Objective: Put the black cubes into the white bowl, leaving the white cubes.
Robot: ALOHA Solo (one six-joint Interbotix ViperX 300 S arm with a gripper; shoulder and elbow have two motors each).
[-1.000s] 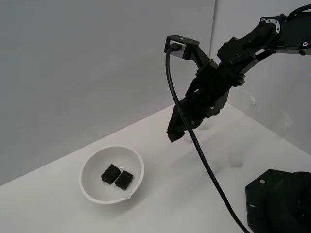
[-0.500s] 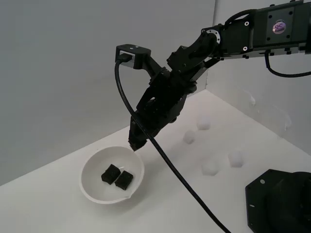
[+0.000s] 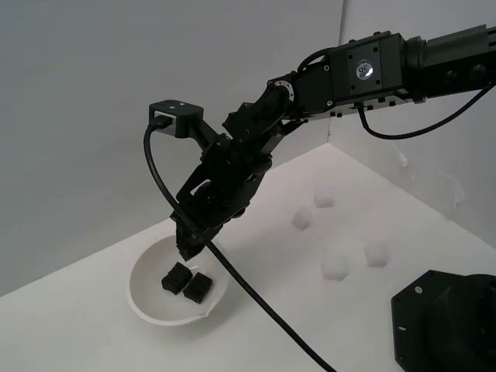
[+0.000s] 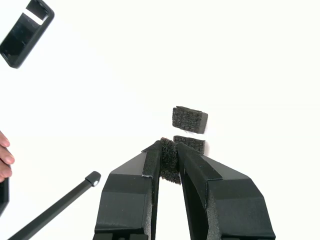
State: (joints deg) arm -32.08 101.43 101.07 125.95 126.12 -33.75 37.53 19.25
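last black cube arrives over the bowl

swinging across from above the white cubes (image 3: pixel 335 267) toward the exterior view's left, the arm now hangs its claw (image 3: pixel 186 249) just over the white bowl (image 3: pixel 139 298), lower than half a second ago. in the wrist view the claw (image 4: pixel 169 162) is clamped on a third black cube (image 4: pixel 169 160), its jaws squeezing the foam from both sides. the other two black cubes (image 3: pixel 187 281) already lie side by side in the bowl, directly beneath the tips. four white cubes sit untouched on the desk (image 3: pixel 294 325), well apart from the bowl toward the exterior view's right.

this looks like the drop-off step for the final black cube. the next move calls for parting the jaws while the tips are inside the rim, so the cube falls beside its fellows rather than bouncing out.

the arm reaches out long, its forearm slanting down, claw pointing steeply into the bowl, cable trailing below.
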